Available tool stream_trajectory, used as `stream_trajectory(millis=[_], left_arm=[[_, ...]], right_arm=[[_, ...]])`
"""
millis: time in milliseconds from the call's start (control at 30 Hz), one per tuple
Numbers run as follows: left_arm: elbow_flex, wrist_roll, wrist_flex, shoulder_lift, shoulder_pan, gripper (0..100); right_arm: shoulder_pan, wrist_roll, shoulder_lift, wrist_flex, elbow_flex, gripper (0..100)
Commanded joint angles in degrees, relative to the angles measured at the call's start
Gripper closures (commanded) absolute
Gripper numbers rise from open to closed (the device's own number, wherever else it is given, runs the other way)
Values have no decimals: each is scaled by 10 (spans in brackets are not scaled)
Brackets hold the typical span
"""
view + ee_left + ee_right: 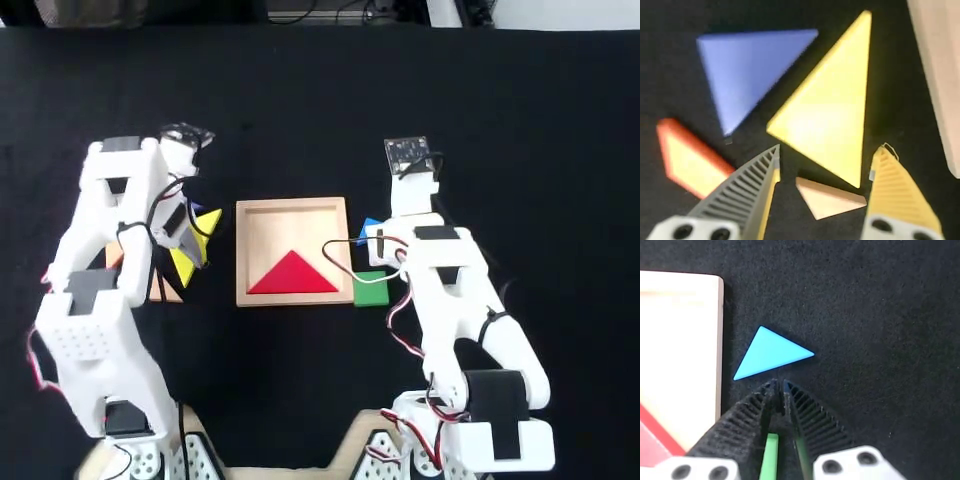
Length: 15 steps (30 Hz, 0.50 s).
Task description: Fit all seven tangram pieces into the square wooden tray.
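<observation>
The square wooden tray (290,212) lies mid-table with a red triangle (292,273) flat inside it. My left gripper (829,149) hangs open over a large yellow triangle (832,115). A small pale triangle (829,201) lies between its fingers, nearer the palm. A dark blue triangle (747,70) and an orange piece (687,160) lie beside them. My right gripper (779,386) is shut, its tips just short of a light blue triangle (771,352). A green piece (370,288) lies flat by the tray's right side and shows as a strip (770,455) under the fingers.
The tray's rim (940,65) runs close beside the yellow triangle, and its right edge (720,340) is near the light blue triangle. The orange piece and the small pale triangle lie left of the tray under the left arm. Black cloth covers the table.
</observation>
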Motion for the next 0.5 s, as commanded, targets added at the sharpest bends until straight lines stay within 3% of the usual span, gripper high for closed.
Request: stream_trajectory(millis=[0,233,467], left_arm=[[10,-43,18,-95,-22,712],[103,-62,35,-117,7,712],[168,-44,-47,-117,11,712]], right_arm=[[5,4,-1,-11,-18,987],[5,4,-1,-11,-19,987],[5,4,-1,-11,-18,987]])
